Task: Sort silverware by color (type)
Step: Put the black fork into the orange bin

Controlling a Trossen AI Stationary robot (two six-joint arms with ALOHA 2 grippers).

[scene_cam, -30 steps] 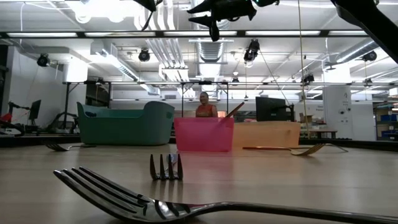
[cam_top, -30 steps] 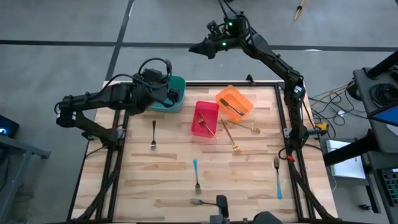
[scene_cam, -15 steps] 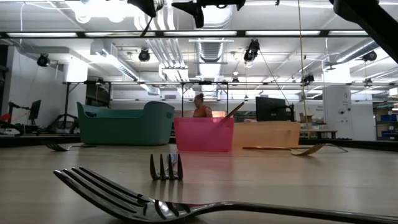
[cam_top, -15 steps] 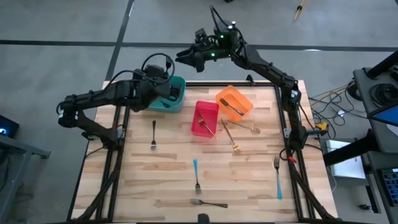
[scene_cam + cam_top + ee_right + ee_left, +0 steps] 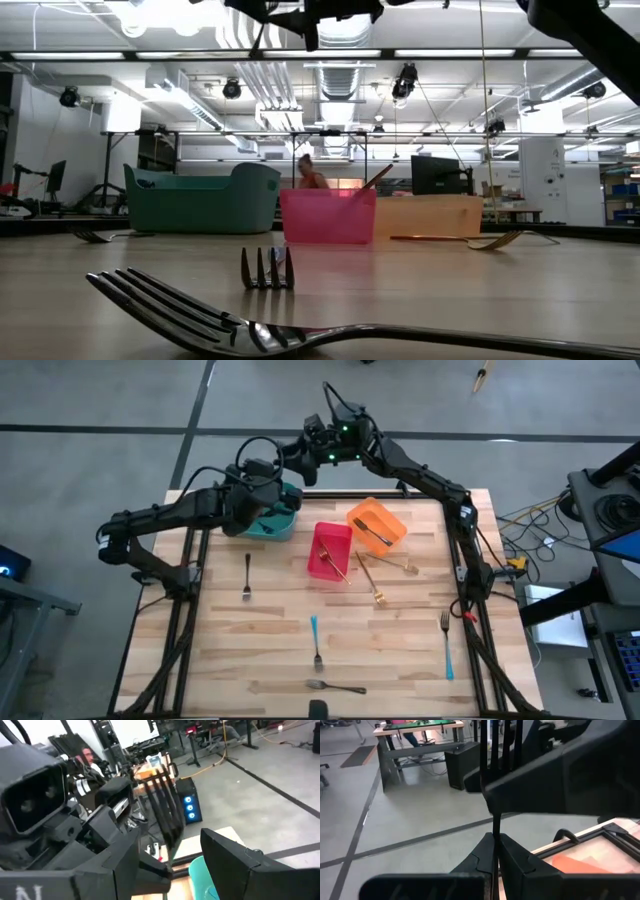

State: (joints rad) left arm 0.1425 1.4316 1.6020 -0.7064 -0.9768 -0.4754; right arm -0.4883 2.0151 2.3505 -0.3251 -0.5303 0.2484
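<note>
My left gripper is shut on a dark fork, high over the teal bin at the table's far left. My right gripper is open, facing the left one. The fork's tine end stands between the right gripper's two fingers, and I cannot tell whether they touch it. More silverware lies flat on the table: a dark fork, two blue-handled forks, a silver fork and gold forks. My left gripper pinches the fork's thin dark handle between its two fingers. The fork runs on past the fingertips in line with them, its tines at the far end. It is lifted clear of the table and the bins.
A red bin with a gold fork leaning out stands mid-table at the far side. Beside it, an orange bin holds a dark fork. The table's near half has wide bare wood between the scattered forks. A person shows in the room beyond.
My right gripper has swung toward the table's left, beyond the far edge, and come up to my left gripper until its fingers stand around the fork's tine end. My left gripper has gone a little toward it with the fork, still shut.
</note>
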